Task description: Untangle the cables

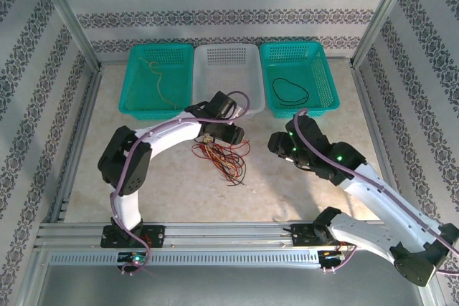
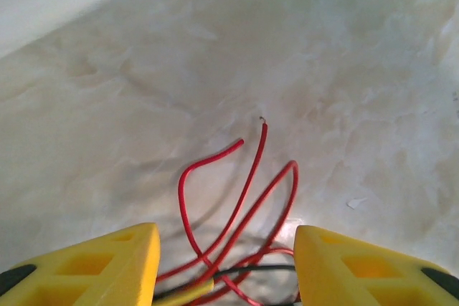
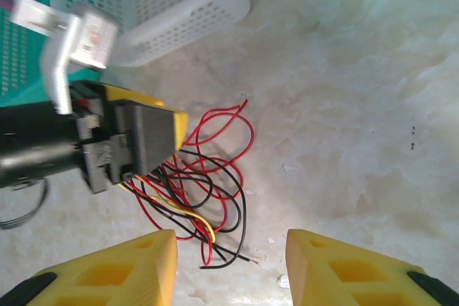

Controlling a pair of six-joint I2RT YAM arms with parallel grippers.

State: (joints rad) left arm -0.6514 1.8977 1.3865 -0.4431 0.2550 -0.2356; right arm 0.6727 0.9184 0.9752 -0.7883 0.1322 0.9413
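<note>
Cables (image 3: 204, 184) just beneath left gripper (image 2: 224, 238)

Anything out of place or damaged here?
Nothing damaged or spilled. The only disorder is the cables: a red, black and yellow tangle on the table, between the fingers of the open left end effector.

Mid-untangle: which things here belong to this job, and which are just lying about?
Part of the job: tangled bundle of thin red, black and yellow wires; open left gripper over it; open right gripper nearby; thin orange wire in left teal mesh basket; thin black wire in right teal mesh basket.
Just there: white plastic mesh basket; aluminium frame rail.
</note>
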